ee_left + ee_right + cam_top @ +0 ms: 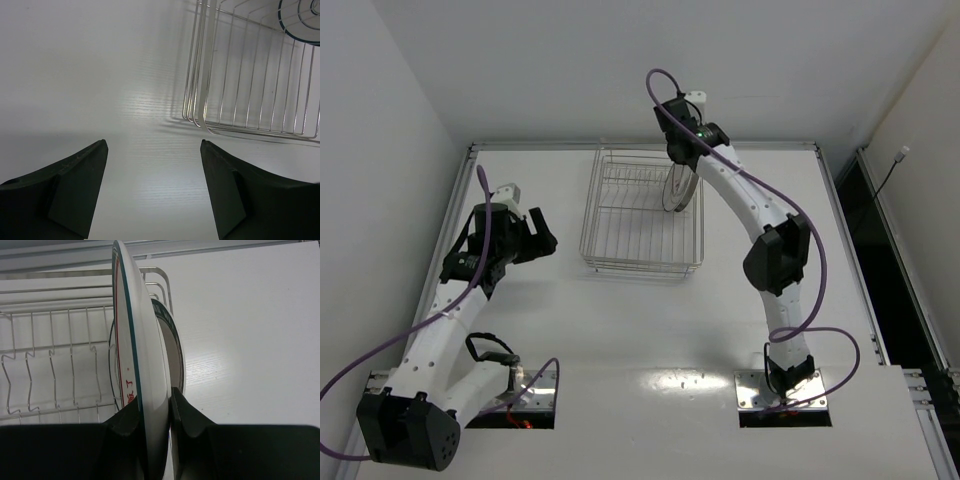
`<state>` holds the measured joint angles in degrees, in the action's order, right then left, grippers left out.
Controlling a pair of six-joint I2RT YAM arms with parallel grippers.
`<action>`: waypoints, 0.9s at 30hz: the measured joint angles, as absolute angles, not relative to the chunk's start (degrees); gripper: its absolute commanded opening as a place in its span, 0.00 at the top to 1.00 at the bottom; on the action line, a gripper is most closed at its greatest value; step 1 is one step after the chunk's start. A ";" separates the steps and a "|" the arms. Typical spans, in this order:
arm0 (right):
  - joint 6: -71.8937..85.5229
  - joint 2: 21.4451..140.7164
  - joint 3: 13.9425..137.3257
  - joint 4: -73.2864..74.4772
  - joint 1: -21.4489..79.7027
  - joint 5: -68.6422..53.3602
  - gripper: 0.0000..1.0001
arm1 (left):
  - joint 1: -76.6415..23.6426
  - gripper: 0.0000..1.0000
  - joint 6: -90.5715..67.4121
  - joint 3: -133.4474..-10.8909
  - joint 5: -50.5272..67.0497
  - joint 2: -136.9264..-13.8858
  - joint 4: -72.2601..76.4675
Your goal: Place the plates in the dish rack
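White counter (650, 330) all round. My right jaws pinch a teal-rimmed plate (146, 370) on edge at the dish rack (620, 225), just beside an upright dark-rimmed plate (175, 347). Left jaws stand wide, empty, near the rack.

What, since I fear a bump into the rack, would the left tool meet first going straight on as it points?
Probably the bare table: the open left tool aims at white surface, with the dish rack just right of its line. Depth is unclear, so it might clip the rack's corner.
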<state>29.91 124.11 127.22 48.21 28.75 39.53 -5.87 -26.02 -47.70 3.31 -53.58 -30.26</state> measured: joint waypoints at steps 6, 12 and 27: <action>29.89 124.14 126.06 46.35 28.75 37.85 1.00 | -5.87 0.28 -26.02 -47.70 3.31 -53.89 -30.26; 29.89 124.18 124.92 45.08 29.15 36.93 1.00 | -5.87 0.28 -26.02 -47.70 3.31 -54.28 -30.26; 31.07 128.14 119.02 41.52 31.27 35.00 0.74 | -5.87 0.28 -26.02 -47.70 2.94 -54.85 -30.26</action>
